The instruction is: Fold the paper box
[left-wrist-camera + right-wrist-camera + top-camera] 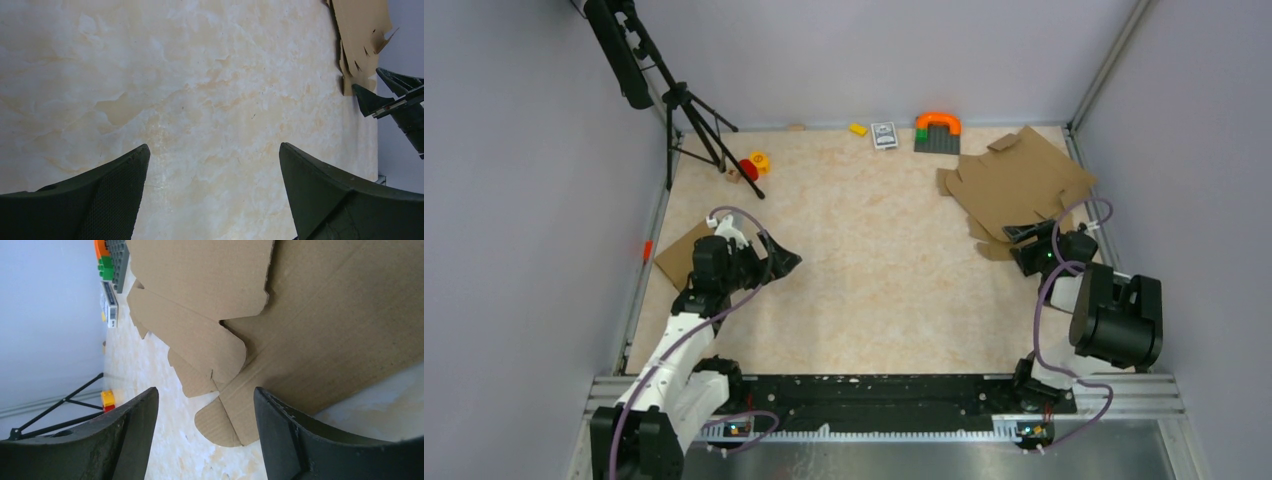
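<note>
Paper box (325, 335) lying flat on surface (874, 270), just beyond right end effector (205, 390), overlapping other cardboard sheets (200, 275). Rounded tab (220, 425) pointing into gap between fingers; fingers standing apart, clamping nothing. Left end effector (214, 145) also spread wide, empty, hovering well apart from right end effector, across surface. Right arm being nearer, edge grasp probably falling to it. Long axis unclear under overlap.

surface: beige marbled tabletop (874, 260), smooth, faint sheen | pile of brown die-cut cardboard sheets (320, 315): matt paperboard, fine corrugation ribs, pressed creases | left gripper (214, 146) jaws: dark matt plastic, one inner face finely mesh-textured | right gripper (205, 390) jaws: dark matt plastic, scuffed | silver near-edge rail (924, 458): brushed metal, dull shine
</note>
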